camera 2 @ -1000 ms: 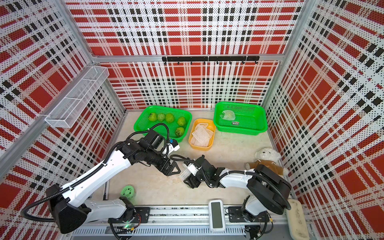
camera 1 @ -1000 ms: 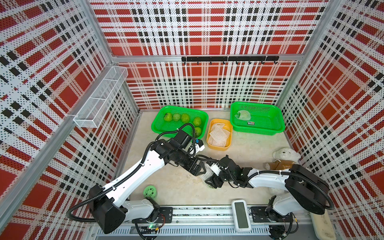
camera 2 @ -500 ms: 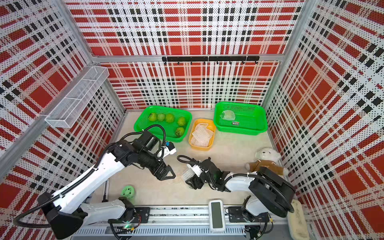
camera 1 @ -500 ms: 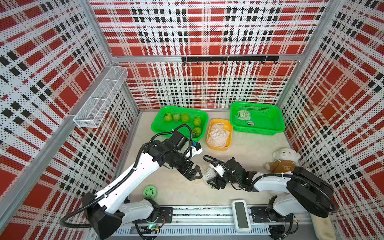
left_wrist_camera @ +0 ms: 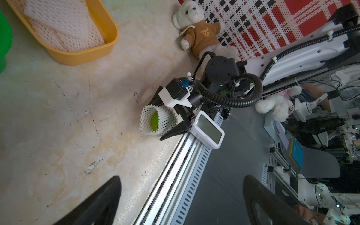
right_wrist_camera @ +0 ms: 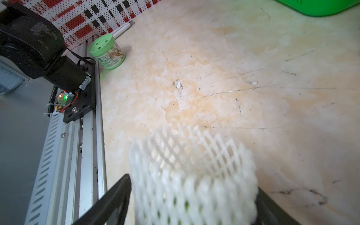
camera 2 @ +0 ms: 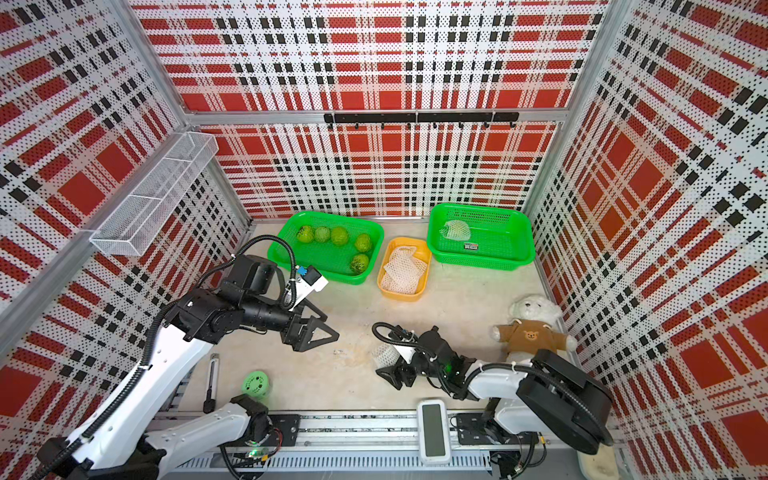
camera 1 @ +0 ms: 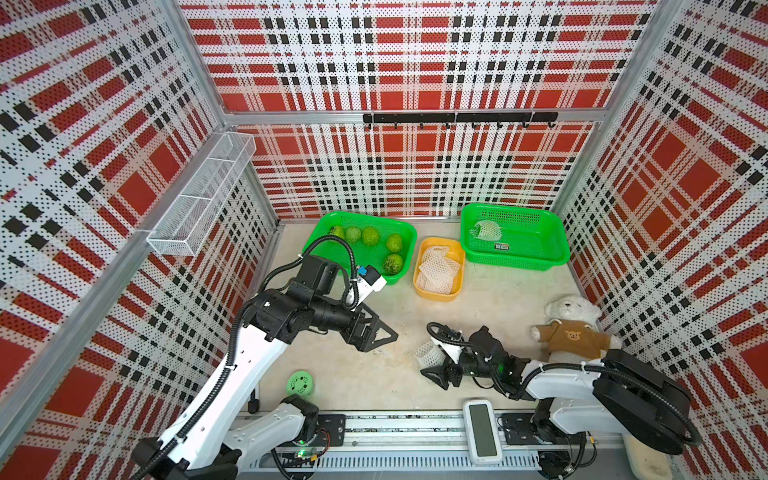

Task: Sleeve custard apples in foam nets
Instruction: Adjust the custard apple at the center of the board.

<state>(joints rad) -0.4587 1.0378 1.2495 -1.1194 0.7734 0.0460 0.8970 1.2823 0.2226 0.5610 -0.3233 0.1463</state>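
While the left gripper [camera 1: 380,322] hangs spread wide and empty in both top views, a net [camera 1: 427,353] lies on the table [camera 1: 365,374] near 6 o'clock between the right gripper's [camera 1: 432,362] jaws, five apples [camera 1: 370,237] sitting in the basket [camera 1: 409,232] at 11 o'clock. Left wrist: an apple [left_wrist_camera: 154,122] shows green inside that net [left_wrist_camera: 165,118], a finger [left_wrist_camera: 175,133] on each side. Right wrist: the net [right_wrist_camera: 192,175] sits blurred between the jaws; whether they squeeze it I cannot tell.

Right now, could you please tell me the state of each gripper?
Left gripper: open, empty.
Right gripper: fingers around the netted apple; grip cannot be told.
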